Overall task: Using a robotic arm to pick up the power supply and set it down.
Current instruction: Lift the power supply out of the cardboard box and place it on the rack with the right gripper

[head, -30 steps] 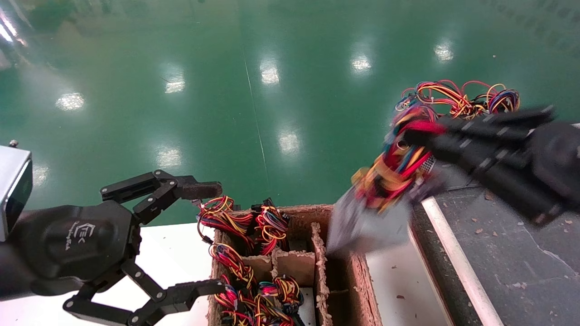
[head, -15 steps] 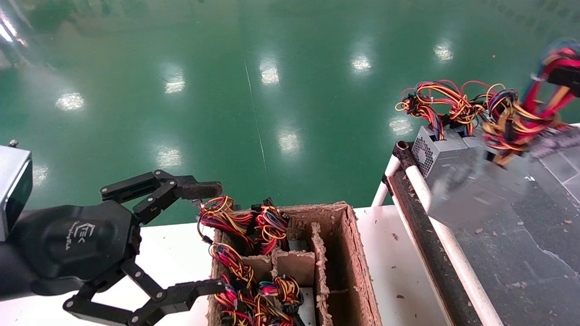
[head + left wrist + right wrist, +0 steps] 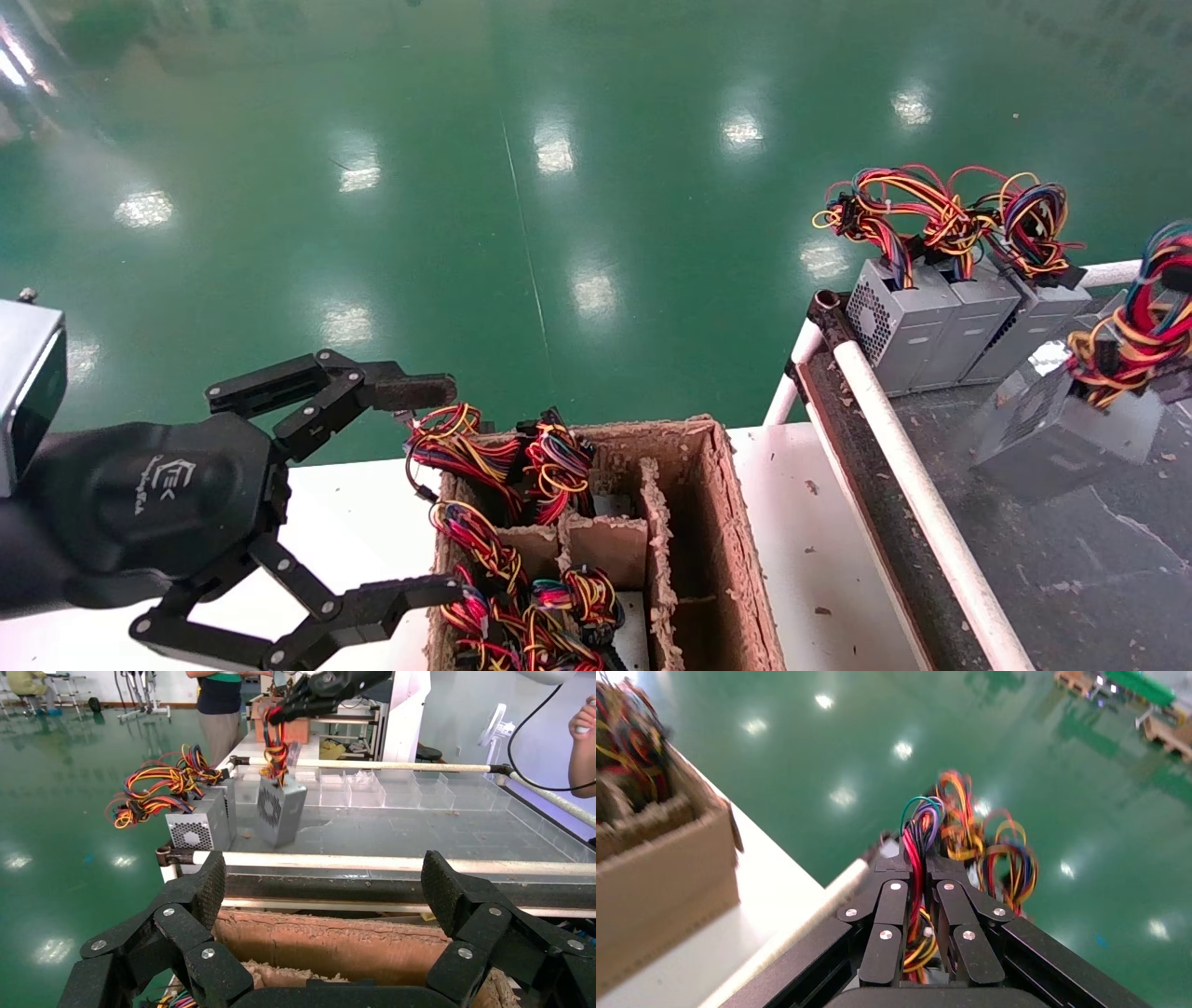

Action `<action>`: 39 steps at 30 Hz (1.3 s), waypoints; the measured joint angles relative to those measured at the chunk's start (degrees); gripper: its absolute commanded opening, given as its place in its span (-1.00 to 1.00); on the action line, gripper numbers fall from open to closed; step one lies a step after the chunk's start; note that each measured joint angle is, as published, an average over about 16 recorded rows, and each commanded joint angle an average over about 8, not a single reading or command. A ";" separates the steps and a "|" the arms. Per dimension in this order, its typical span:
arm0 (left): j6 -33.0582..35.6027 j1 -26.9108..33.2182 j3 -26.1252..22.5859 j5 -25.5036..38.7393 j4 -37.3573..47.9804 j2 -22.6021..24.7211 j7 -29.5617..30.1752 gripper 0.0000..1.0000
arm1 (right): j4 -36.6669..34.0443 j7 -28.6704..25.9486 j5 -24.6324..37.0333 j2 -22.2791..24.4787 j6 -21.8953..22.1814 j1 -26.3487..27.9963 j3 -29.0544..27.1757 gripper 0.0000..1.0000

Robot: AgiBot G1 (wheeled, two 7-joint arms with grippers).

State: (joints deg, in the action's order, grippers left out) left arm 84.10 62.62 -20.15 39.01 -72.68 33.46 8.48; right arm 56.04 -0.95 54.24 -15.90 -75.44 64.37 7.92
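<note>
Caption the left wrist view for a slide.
Right gripper dangles a power supply by its wires above the conveyor, beside three lined-up units.

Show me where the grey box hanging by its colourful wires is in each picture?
Head view: the power supply hangs at the right edge, above the dark conveyor, beside the row of grey boxes.
Left wrist view: it dangles far off from the right gripper, next to that same row.
Right wrist view: only its wires show, pinched between the shut fingers; the box is hidden.
Shared landmark: the cardboard crate.
</note>
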 measured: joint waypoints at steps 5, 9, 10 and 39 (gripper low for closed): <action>0.00 0.00 0.00 0.00 0.00 0.00 0.00 1.00 | -0.22 0.12 4.20 -2.70 0.41 3.31 2.48 -1.00; 0.00 0.00 -0.01 0.00 0.00 0.00 0.00 1.00 | -1.06 0.11 7.51 -5.62 0.01 7.39 4.60 -1.00; 0.00 0.00 -0.01 -0.01 0.00 0.00 0.00 1.00 | -1.40 0.11 8.27 -6.40 -0.25 8.54 5.12 -1.00; -0.01 0.01 -0.03 -0.02 0.00 -0.01 -0.02 1.00 | -20.41 5.56 19.83 -19.45 -6.76 30.00 12.83 1.00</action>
State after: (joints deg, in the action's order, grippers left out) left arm 84.09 62.63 -20.19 38.99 -72.68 33.45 8.46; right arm 35.62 4.61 74.07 -35.36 -82.19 94.37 20.75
